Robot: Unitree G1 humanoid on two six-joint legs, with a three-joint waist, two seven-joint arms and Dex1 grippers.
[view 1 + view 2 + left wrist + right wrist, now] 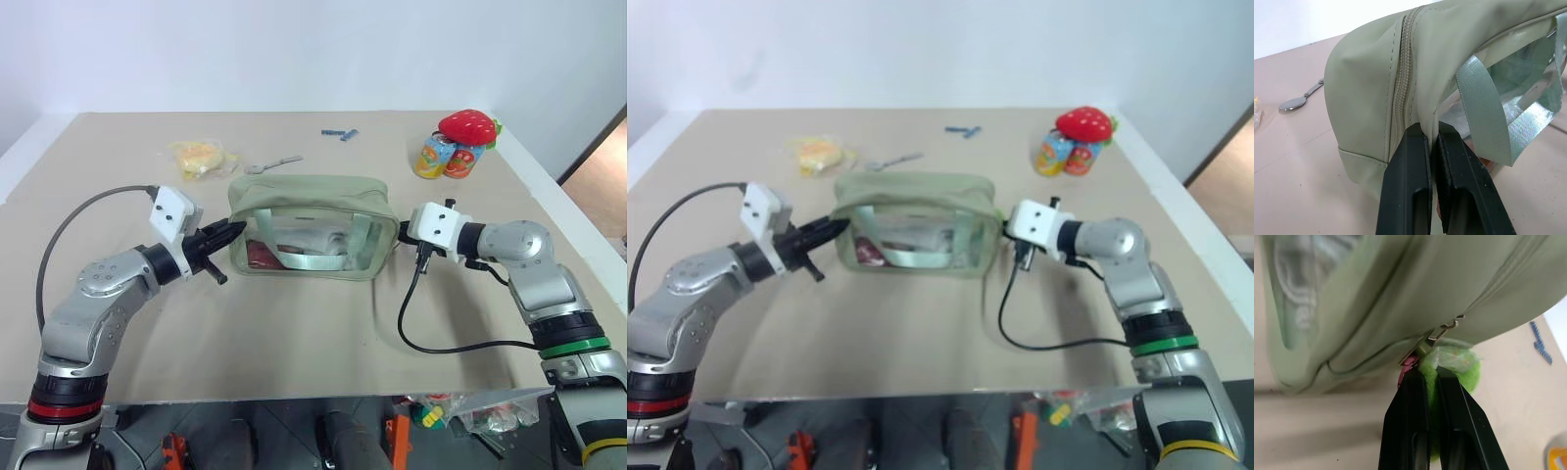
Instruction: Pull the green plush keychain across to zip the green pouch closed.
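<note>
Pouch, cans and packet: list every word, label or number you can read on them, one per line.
No text can be read.
Pouch: no print shows on its fabric or windows.
Cans: colourful labels, too small and blurred to read.
Packet: yellow, no legible print.

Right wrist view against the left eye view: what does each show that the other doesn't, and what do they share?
Right wrist view alone: the green plush keychain clamped between the right gripper's black fingers, hanging from the metal zipper pull at the pouch's end.

Left eye view alone: the left gripper shut on the pouch's opposite end, a strawberry plush, one of the two cans, a yellow packet and a spoon.

Shared: the green pouch, the table, the blue bits and part of the other can.
</note>
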